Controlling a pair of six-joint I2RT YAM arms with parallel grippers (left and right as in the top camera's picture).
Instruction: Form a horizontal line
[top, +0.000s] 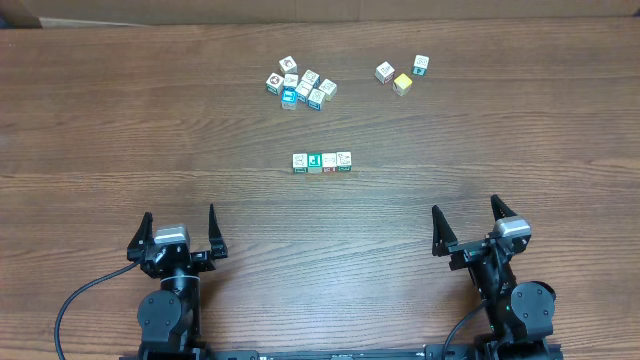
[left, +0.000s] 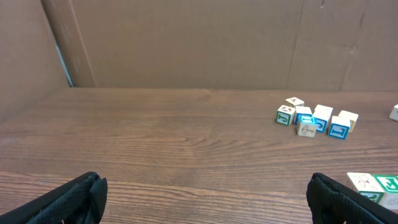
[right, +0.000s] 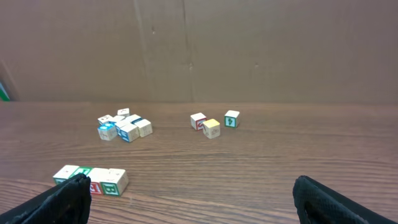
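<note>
The horizontal line (top: 322, 162) is a straight row of four small white-edged cubes touching edge to edge at the table's middle. It also shows in the right wrist view (right: 91, 178) at lower left, partly behind my finger, and its end shows in the left wrist view (left: 374, 185) at the right edge. My left gripper (top: 178, 233) is open and empty near the front left (left: 202, 198). My right gripper (top: 467, 222) is open and empty near the front right (right: 189, 198). Both stand well short of the row.
A loose clump of several cubes (top: 300, 85) lies at the back, left of centre (left: 316, 118) (right: 123, 127). Three more cubes, one yellow-faced (top: 402, 83), lie at the back right (right: 211, 127). A brown cardboard wall (left: 199, 43) backs the table.
</note>
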